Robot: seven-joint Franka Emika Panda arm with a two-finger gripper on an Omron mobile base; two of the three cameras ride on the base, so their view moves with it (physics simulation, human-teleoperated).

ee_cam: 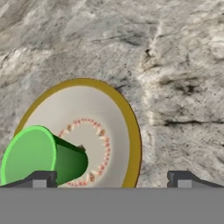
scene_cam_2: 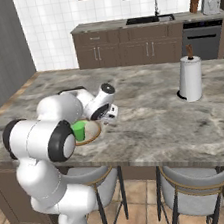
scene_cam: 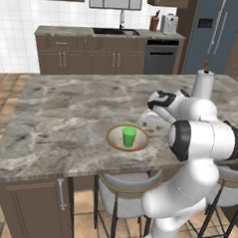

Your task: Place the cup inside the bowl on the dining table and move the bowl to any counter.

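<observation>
Already the cup (scene_cam: 129,136) stands upright inside the bowl (scene_cam: 115,142), which rests on the dining table (scene_cam: 67,108) near its front edge, above the stools.

Left base view: the hand (scene_cam: 147,117) hangs just right of the bowl and slightly beyond it, low over the marble; the paper-towel roll (scene_cam: 203,84) stands well apart toward the far right. The wall counter (scene_cam: 66,31) lies across the floor behind the island.

Right base view: the arm's elbow covers part of the bowl (scene_cam_2: 93,133); the cup (scene_cam_2: 79,131) shows as a green patch within it. The hand (scene_cam_2: 110,113) sits beside the bowl's right rim, not touching it.

Hand view: the fingers (ee_cam: 40,178) stand wide apart with nothing between them. The bowl (ee_cam: 127,127) lies down and left of centre (its brown rim arcs between the two fingertips), and the cup (ee_cam: 39,155) lies close to the left-side fingertip.

Judgement: the cup step looks done; the coming grasp turns on shifting the hand toward the bowl so one finger falls inside the near rim and one outside.
</observation>
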